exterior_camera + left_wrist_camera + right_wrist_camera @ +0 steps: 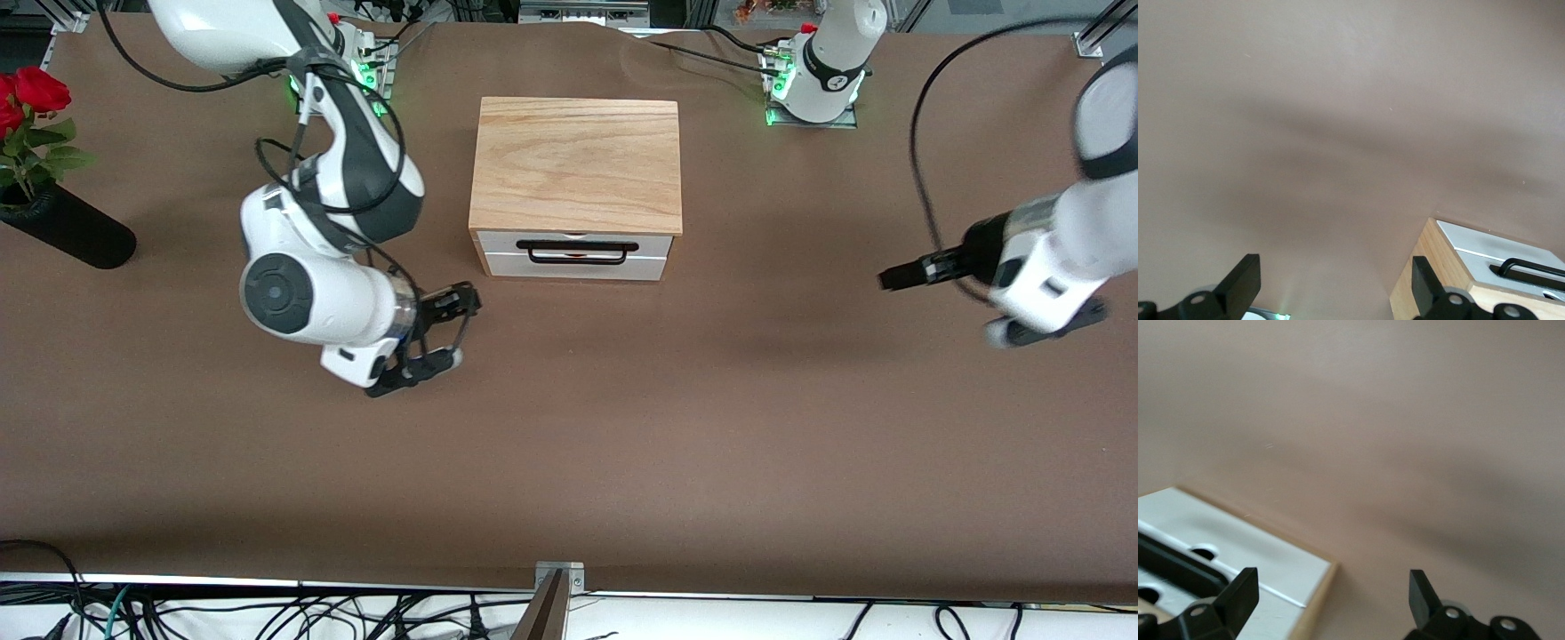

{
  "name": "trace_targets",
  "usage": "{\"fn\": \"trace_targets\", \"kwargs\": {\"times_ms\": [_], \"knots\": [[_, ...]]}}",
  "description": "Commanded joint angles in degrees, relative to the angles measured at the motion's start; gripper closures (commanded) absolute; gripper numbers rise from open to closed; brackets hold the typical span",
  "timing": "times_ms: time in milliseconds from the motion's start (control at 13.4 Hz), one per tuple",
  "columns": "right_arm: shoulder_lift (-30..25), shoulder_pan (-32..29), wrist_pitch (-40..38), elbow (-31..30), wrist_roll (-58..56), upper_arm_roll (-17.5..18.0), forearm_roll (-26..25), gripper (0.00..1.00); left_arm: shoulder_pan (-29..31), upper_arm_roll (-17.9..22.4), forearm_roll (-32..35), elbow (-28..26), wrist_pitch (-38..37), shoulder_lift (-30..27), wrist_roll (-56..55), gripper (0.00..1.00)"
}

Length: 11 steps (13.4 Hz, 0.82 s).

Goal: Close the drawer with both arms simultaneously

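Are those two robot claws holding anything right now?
No. The left end effector and the right end effector are both open and empty, each over bare table beside the drawer.

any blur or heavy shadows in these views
Front view: sharp and evenly lit, except the left arm's black gripper, motion-smeared; soft arm shadows on the brown table. Left wrist view: broad dark shadow bands on the table. Right wrist view: soft focus, the white drawer front slightly hazy.

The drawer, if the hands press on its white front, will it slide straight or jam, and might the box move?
The drawer spans the box's full width, so even pressure at both ends likely slides it straight; one-sided pressure might skew it. The box sits loose on the table, so it may scoot. The thin handle could flex.
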Motion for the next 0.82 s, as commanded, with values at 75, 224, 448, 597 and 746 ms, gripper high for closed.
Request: {"fn": "trace_targets", "kwargs": {"times_ms": [75, 224, 448, 597, 746], "knots": [[-2.2, -6.0, -2.1, 1.7, -0.6, -2.2, 0.0, 0.0, 3.0, -0.9, 1.6, -2.6, -0.3, -5.8, 0.3, 0.0], [-3.7, -8.2, -2.2, 1.8, -0.5, -2.3, -0.4, 0.0, 3.5, -0.6, 1.8, -2.7, -0.5, -6.7, 0.2, 0.0], [-8.2, -9.4, -2.9, 1.3, -0.3, -6.3, -2.3, 0.0, 4.9, -0.6, 1.9, -3.5, -0.7, -8.5, 0.1, 0.0], [-12.9, -11.9, -3.0, -1.8, -0.3, -5.9, -7.9, 0.0, 4.9, -0.9, 4.7, -5.4, -0.7, -10.6, -1.6, 0.0], [-17.4, -13.8, -3.2, -5.5, -0.3, -5.8, -10.0, 0.0, 4.9, -1.0, 5.0, -8.6, -0.4, -12.6, -1.7, 0.0]]}}
